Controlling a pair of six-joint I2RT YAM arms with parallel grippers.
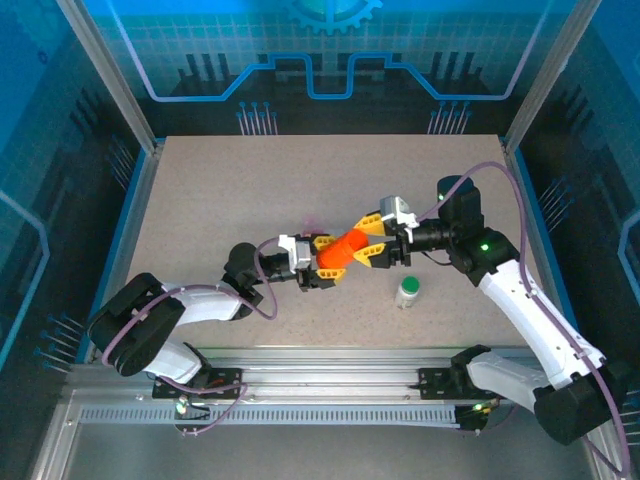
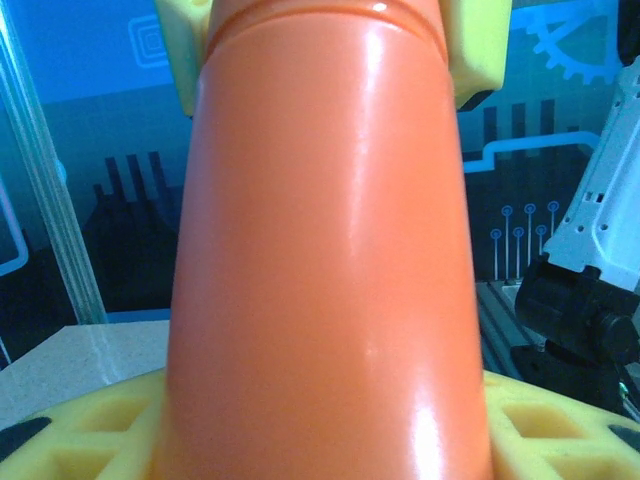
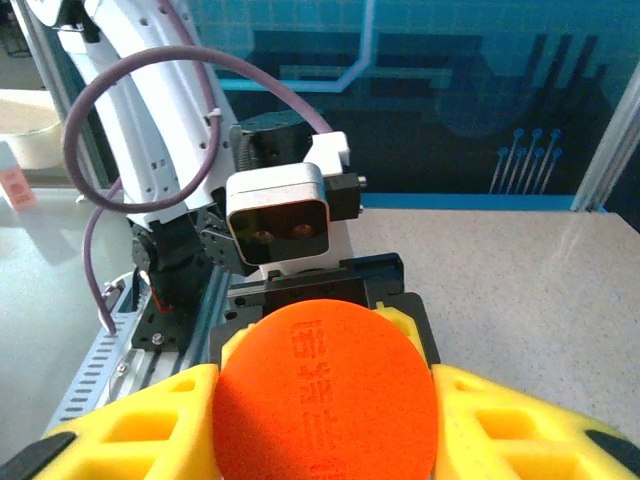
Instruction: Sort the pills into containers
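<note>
Bases of L arm [image 1: 190, 305] and R arm [image 1: 525, 300] at near edge of table [image 1: 200, 200], both reaching inward to meet mid-table. Nearest item on the speckled top: small white bottle w/ green cap [image 1: 408, 291], upright, just in front of R arm's wrist, apart from both grippers.

Behind it, orange bottle [image 1: 343, 252] held tilted in midair, angled toward the far right. Left gripper [image 1: 322, 263] clamped on its near-left end, right gripper [image 1: 370, 240] clamped on its far-right end, yellow fingers on either side.

Left wrist view: orange bottle [image 2: 320, 260] rising between yellow pads [image 2: 90, 430] of left gripper [image 2: 320, 440], w/ right gripper's yellow fingers hugging the far end at top.

Right wrist view: round end of orange bottle [image 3: 325, 400], w/ raised lettering, pinched in right gripper [image 3: 325, 430] between yellow fingers [image 3: 130, 430]. L wrist camera [image 3: 277, 213] facing back just beyond.

Top view, just behind left gripper: what looks like the pill box [image 1: 313, 224], a faint pink-tinted shape on the table, too small to make out compartments. Farthest back: blue printed backdrop [image 1: 320, 50].
</note>
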